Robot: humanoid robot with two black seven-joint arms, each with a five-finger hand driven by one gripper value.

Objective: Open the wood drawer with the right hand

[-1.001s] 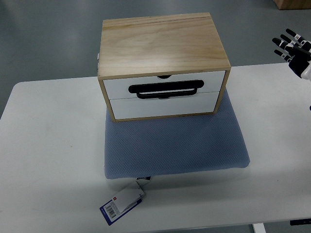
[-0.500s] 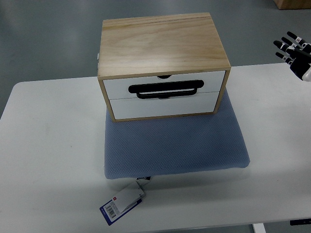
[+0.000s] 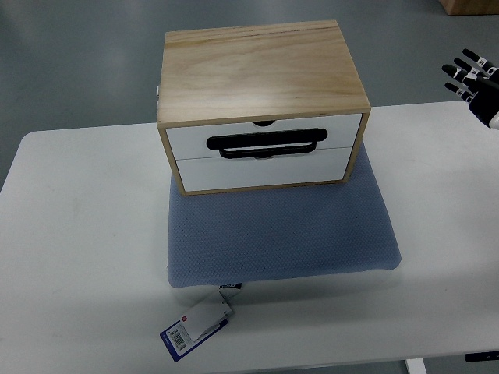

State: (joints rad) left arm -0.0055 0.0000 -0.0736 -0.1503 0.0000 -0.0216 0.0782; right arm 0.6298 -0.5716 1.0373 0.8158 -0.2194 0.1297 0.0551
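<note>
robot hand (image 3: pixel 477 87) cut off at right edge, tag (image 3: pixel 196 326) print unreadable

Closed wood drawer (image 3: pixel 263 143), black handle (image 3: pixel 265 142)

White table (image 3: pixel 86 234), grey floor (image 3: pixel 78 62)

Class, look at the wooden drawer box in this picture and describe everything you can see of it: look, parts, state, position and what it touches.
The wooden drawer box is a light, plywood-looking case with visible grain on its top. Its front holds two white drawers, one above the other, both shut. A black bar handle runs along the seam between them, and a small notch shows at the upper drawer's top edge. The box stands upright on the far part of a blue cushion, which lies on the white table. Nothing else touches it.
</note>
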